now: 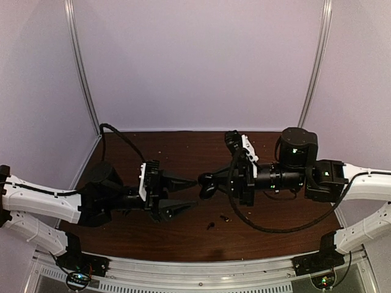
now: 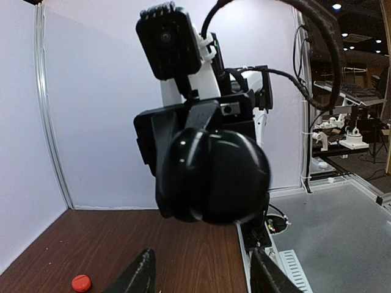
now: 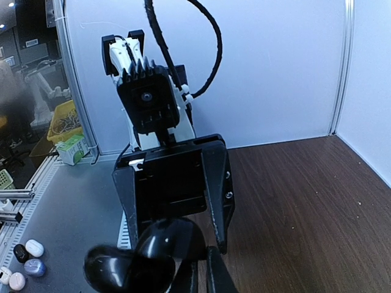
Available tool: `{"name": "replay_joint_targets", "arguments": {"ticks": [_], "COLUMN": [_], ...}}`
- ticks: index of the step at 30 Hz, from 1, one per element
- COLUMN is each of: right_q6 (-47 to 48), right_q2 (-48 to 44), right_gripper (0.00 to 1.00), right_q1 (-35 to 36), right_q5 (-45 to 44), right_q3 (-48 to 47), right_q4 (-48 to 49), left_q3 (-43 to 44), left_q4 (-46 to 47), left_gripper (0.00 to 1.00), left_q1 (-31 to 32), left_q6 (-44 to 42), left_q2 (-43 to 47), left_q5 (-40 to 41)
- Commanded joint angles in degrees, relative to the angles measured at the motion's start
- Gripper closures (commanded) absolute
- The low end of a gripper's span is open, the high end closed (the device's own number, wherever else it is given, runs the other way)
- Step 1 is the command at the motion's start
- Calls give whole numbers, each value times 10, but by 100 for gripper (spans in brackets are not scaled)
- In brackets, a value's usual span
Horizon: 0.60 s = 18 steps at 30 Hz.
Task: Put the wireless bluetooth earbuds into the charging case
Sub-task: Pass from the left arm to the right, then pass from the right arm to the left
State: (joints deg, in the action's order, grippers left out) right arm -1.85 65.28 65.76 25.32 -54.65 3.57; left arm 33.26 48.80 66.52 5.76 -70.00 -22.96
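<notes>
Between the two arms, above the middle of the brown surface [image 1: 177,241], we see the right claw [image 1: 204,186] clenched on the black charging case [image 2: 214,177]. The case's glossy shell shows in the middle of the left wrist view, and we cannot tell whether its lid is up or what lies inside. The left claw [image 1: 193,192] faces it, released, with its fingers spread, nothing between them, and the tips just short of the case.

Two tiny earbuds [image 1: 211,226] lie on the surface near the claws, toward the arm bases; they are too small for us to make out colour or shape. A round red-orange object [image 2: 80,282] sits on the surface low in the left wrist view, beside the left claw's finger.

Off the surface, on a grey platform [image 3: 73,213], several small closed cases [image 3: 33,248] lie at the edge of the right wrist view, one of them cut off. Their contents are hidden.
</notes>
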Motion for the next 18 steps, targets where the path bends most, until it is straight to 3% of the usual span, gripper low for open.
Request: {"name": "replay_joint_targets", "arguments": {"ticks": [1, 6, 13, 18], "right_q6": [31, 45, 36, -16], "right_q2": [5, 16, 41, 74], "right_gripper": [96, 96, 97, 97], "right_q1": [1, 1, 1, 1], "right_q5": [0, -24, -115, -184], "right_q3": [-29, -55, -77, -87], "right_q4": [-31, -91, -159, -164], "left_q3": [29, 39, -6, 19], "left_q4": [-95, -176, -157, -171], "left_gripper": [47, 47, 43, 50], "left_q1": [-1, -1, -1, -1], "left_q6": [-38, -51, -42, -49], "left_q2": [22, 43, 85, 65], "left_q5": [1, 31, 110, 144]}}
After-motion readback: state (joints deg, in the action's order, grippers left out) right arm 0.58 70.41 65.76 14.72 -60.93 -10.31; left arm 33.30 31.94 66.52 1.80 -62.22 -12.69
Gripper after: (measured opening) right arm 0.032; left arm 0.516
